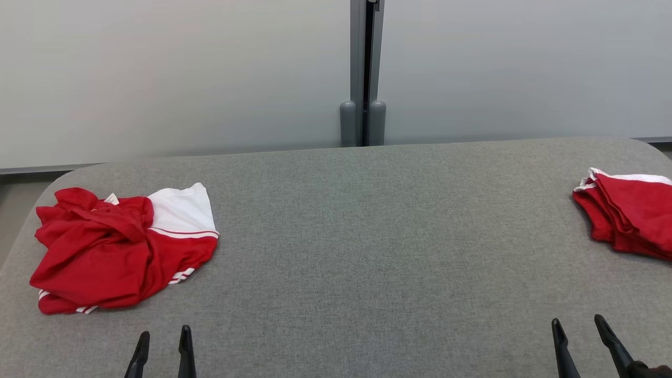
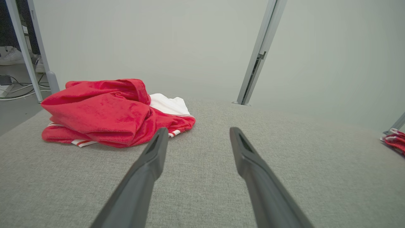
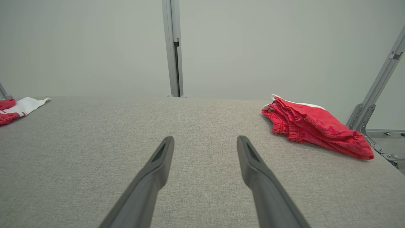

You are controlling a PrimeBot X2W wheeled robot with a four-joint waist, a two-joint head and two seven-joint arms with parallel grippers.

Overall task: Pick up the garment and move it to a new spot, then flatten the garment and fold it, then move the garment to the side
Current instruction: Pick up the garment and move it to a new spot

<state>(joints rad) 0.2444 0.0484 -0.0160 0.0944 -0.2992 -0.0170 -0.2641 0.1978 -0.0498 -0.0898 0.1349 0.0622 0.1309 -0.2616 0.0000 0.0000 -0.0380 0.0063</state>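
Grippers: 2.
- The left gripper (image 1: 164, 332) is low at the near left of the head view. Its two long dark fingers (image 2: 148, 171) are spread apart with nothing between them.
- The right gripper (image 1: 577, 320) is low at the near right. Its two fingers (image 3: 262, 177) are likewise spread and hold nothing.

Fingers total: 4, all pointing away across the table top. The tips do not touch the garments.

Table: 1, a grey fabric-covered table (image 1: 367, 236) with rounded far corners.

Garments: 2.
- (a) The crumpled red-and-white fabric garment (image 1: 105, 252) lies ahead of the left gripper and slightly to its left, apart from the fingers. In the left wrist view the heap (image 2: 104, 110) sits beyond the left fingertip. It lies near the table's left edge, by the rounded far-left corner.
- (b) The folded red fabric garment with white trim (image 1: 630, 215) lies at the far right, cut off by the frame edge. In the right wrist view its outer end (image 3: 313, 126) lies close to the table's right edge.

Open room: a wide bare stretch of table runs between the two garments. It spans the centre from the near edge to the far edge, ahead of both grippers.

Behind the table: 2 pale grey wall panels (image 1: 157, 79) with 1 grey metal post (image 1: 363, 68) between them, at the middle of the far edge.
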